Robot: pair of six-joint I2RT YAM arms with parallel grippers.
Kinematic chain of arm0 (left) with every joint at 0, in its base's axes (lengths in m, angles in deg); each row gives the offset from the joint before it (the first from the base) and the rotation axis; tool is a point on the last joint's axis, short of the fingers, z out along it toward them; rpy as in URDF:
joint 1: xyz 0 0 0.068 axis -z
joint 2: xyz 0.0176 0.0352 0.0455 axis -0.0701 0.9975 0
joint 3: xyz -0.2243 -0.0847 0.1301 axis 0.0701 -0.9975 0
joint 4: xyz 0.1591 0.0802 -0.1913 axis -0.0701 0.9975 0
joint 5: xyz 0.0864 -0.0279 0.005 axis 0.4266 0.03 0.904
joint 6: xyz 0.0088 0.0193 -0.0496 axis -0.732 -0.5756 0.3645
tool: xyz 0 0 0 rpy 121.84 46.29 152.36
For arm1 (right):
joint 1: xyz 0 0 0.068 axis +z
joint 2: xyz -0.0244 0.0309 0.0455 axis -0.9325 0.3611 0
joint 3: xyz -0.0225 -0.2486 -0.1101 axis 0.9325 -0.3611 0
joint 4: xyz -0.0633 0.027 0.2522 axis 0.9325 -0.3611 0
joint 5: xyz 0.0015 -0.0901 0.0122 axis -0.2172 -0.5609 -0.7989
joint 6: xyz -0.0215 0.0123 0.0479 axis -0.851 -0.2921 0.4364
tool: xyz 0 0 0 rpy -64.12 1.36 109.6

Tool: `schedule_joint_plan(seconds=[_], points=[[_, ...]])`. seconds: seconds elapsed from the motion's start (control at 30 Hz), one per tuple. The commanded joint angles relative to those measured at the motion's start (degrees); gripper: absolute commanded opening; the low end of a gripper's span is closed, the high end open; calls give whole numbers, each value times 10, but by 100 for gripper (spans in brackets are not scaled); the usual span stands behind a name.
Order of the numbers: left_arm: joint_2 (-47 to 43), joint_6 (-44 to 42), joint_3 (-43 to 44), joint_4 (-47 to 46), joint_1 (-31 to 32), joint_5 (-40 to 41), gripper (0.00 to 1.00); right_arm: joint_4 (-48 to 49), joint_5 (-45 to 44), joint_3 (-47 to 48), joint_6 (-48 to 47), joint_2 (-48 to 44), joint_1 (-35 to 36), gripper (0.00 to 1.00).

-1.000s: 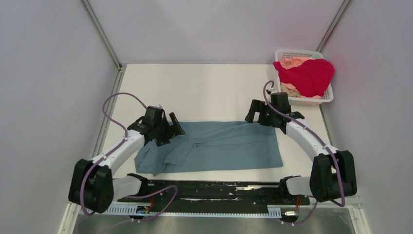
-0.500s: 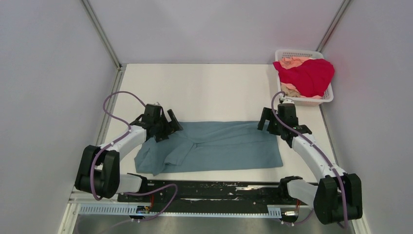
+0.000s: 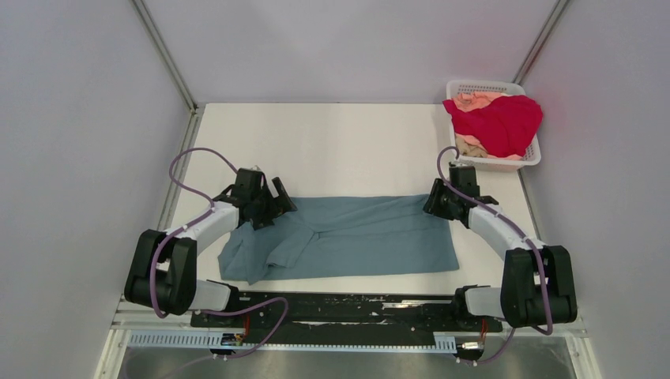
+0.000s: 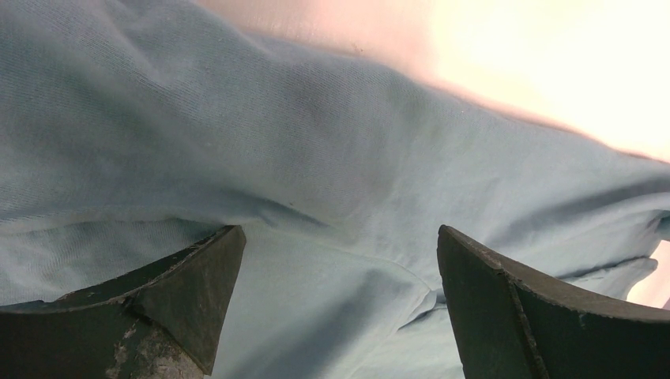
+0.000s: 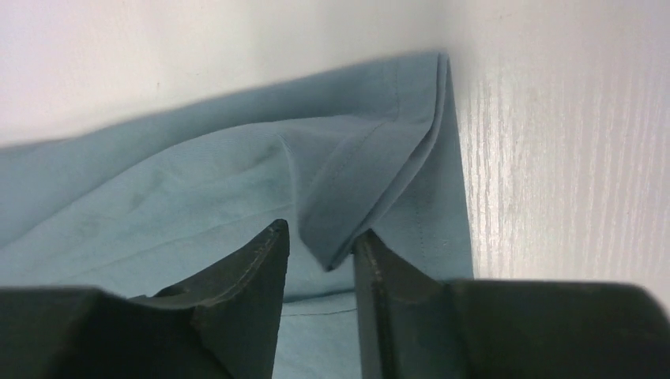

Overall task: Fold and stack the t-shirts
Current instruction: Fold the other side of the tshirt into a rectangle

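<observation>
A dusty teal t-shirt (image 3: 348, 237) lies spread flat across the near middle of the table, rumpled at its left end. My left gripper (image 3: 272, 207) stands wide open over the shirt's far left corner, and its wrist view shows only teal cloth (image 4: 316, 118) beneath the gap (image 4: 340, 229). At the far right corner my right gripper (image 3: 436, 204) rests on the shirt. Its jaws (image 5: 322, 230) are narrowed around a raised fold of hem (image 5: 348, 237), with a small gap still showing on the left side. The crimson t-shirt (image 3: 502, 122) and peach t-shirt (image 3: 474, 100) lie heaped in the basket.
A white lattice basket (image 3: 482, 83) stands at the table's far right corner, just beyond the right gripper. White walls enclose the table on the left, back and right. A black rail with both arm bases runs along the near edge.
The right gripper dropped from above the far right corner onto the shirt and narrowed its jaws around a fold of hem. The left gripper edged slightly and stayed open.
</observation>
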Motion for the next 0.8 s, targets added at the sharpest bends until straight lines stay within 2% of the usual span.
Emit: schedule_joint_plan(seconds=[0.0,0.17,0.2,0.47,0.6,0.77], points=[[6,-17,0,-18,-4,12,100,33,8,18,-9,-5,0,28],[4,-20,2,-13,-6,11,100,11,34,40,2,-6,-1,2],[4,-21,2,-11,-6,11,100,-7,40,49,7,-8,-1,0],[-8,-31,9,14,-8,33,100,-269,27,170,33,16,-22,0],[-6,-38,15,29,-9,46,100,-321,-21,206,25,42,-69,0],[-1,-45,27,47,-11,66,100,-339,23,206,3,76,-79,0]])
